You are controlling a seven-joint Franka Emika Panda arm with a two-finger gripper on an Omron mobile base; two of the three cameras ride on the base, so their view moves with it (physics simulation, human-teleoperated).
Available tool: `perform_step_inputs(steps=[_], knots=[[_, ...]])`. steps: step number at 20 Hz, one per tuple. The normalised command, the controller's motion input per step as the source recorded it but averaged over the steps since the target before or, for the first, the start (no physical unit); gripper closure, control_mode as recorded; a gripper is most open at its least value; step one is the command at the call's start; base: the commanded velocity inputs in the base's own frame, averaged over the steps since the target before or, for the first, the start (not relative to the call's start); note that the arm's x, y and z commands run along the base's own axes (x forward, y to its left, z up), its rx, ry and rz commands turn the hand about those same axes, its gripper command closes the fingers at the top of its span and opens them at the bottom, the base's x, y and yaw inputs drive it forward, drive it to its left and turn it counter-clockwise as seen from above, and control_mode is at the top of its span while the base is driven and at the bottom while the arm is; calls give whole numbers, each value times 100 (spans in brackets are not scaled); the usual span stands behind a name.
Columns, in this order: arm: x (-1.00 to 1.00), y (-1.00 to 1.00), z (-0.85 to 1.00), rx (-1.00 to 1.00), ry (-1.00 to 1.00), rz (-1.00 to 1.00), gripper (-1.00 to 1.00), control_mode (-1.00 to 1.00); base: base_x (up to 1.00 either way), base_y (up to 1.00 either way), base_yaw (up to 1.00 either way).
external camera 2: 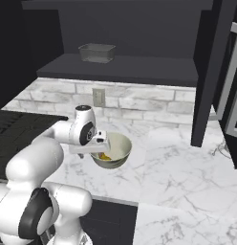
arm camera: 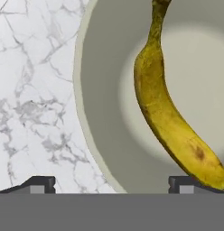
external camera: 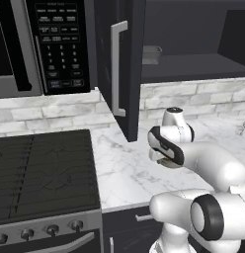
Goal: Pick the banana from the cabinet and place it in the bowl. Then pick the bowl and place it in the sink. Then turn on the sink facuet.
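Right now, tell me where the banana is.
The banana lies inside the bowl on the marble counter, directly under the open gripper.

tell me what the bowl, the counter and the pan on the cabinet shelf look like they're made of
Bowl: looks like glazed ceramic, with a smooth cream inside and a soft sheen.
Counter: looks like polished marble or a marble-look slab, white with grey veins.
Pan: probably clear glass, see-through with a grey tint, though it is too small to be sure.
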Motion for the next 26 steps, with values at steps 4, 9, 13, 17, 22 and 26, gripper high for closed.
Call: perform_step_inputs(steps=[4, 9, 13, 17, 22, 26], knots=[[2, -9, -4, 0, 0, 0, -100, -100, 0, 0, 0], [11, -14, -12, 0, 1, 0, -100, -100, 0, 0, 0], [4, -7, -14, 0, 1, 0, -100, -100, 0, 0, 0], [2, -8, -18, 0, 1, 0, -100, -100, 0, 0, 0], [-5, -4, -5, 0, 0, 0, 100, -100, 0, 0, 0], [-4, 0, 0, 0, 0, 0, 100, -100, 0, 0, 0]])
